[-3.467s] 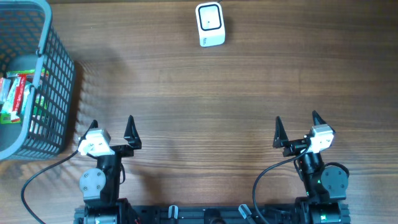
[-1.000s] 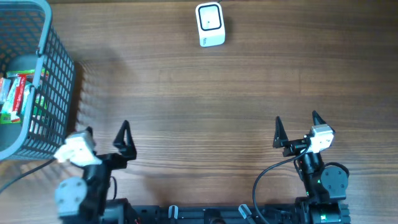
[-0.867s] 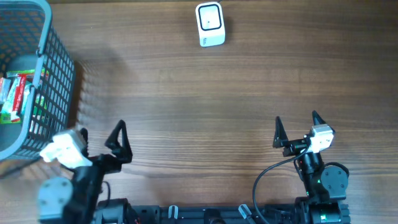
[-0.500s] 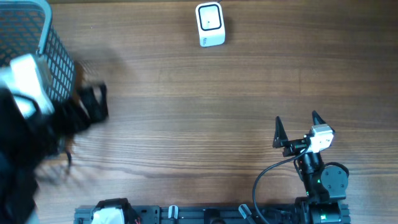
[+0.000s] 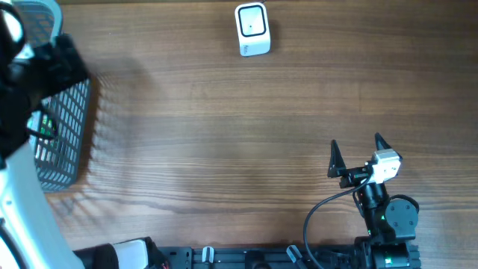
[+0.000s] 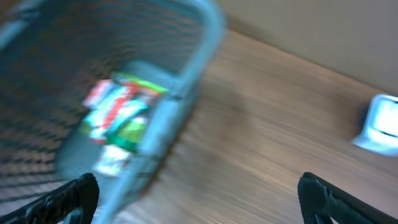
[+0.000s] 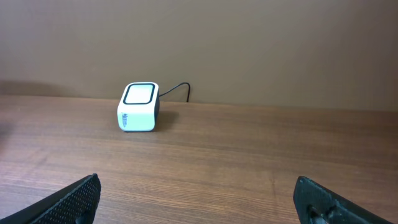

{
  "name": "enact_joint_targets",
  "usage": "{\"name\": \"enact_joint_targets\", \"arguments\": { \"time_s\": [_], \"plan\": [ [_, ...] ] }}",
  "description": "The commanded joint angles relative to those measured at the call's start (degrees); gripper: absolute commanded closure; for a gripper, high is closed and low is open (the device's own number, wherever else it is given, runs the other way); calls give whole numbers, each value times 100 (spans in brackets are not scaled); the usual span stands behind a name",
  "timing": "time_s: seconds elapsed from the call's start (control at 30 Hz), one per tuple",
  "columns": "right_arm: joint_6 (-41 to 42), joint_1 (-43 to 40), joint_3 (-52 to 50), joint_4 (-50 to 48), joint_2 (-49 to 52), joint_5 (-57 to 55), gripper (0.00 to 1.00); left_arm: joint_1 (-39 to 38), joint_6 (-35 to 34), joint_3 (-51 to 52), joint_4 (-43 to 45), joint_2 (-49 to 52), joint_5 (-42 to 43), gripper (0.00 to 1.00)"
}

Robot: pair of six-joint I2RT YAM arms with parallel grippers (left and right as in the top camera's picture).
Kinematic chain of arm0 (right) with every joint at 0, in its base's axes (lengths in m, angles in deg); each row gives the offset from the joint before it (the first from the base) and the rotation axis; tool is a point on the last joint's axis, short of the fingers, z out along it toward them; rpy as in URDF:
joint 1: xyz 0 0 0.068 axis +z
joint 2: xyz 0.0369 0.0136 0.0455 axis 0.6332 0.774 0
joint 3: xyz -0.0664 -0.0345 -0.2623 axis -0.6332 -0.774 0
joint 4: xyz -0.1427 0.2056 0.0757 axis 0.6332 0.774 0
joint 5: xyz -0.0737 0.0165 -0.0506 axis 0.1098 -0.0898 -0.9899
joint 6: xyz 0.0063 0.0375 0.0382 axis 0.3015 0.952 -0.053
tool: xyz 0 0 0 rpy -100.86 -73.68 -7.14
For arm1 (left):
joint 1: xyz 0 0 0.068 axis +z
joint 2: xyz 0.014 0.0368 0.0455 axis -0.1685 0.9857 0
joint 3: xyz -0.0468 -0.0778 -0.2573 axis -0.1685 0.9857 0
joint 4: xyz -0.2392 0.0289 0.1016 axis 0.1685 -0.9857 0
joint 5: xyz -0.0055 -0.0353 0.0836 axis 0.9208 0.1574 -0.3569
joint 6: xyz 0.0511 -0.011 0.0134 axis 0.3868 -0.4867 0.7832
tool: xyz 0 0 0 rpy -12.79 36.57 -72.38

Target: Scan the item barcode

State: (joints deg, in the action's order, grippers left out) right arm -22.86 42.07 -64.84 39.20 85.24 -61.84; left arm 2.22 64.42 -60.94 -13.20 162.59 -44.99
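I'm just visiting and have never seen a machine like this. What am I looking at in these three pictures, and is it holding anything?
It is a robot with two arms at a wooden table, each ending in a two-fingered pincer. One picture looks down from above; the other two come from cameras on the wrists. The left pincer hangs open by a grey basket holding colourful packets; that picture is blurred. The right pincer stands open too, facing a small white scanner near the table's far edge. Nothing is held.

Packets (image 6: 118,119) in basket (image 5: 69,138) at left; scanner (image 5: 252,28) far centre
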Motion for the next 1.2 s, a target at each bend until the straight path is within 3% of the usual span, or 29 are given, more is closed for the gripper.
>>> {"name": "enact_joint_targets", "arguments": {
  "time_s": [0.0,0.17,0.37,1.17],
  "plan": [
    [-37,-39,-7,-20,4,26,0,1034,299,-133,20,271,-501,0],
    [-37,-39,-7,-20,4,26,0,2155,393,-133,35,656,0,0],
    [-35,-39,-7,-20,4,24,0,2684,376,-131,17,901,168,0],
    [-35,-39,-7,-20,4,26,0,2736,374,-131,42,938,407,0]
  ]
}}
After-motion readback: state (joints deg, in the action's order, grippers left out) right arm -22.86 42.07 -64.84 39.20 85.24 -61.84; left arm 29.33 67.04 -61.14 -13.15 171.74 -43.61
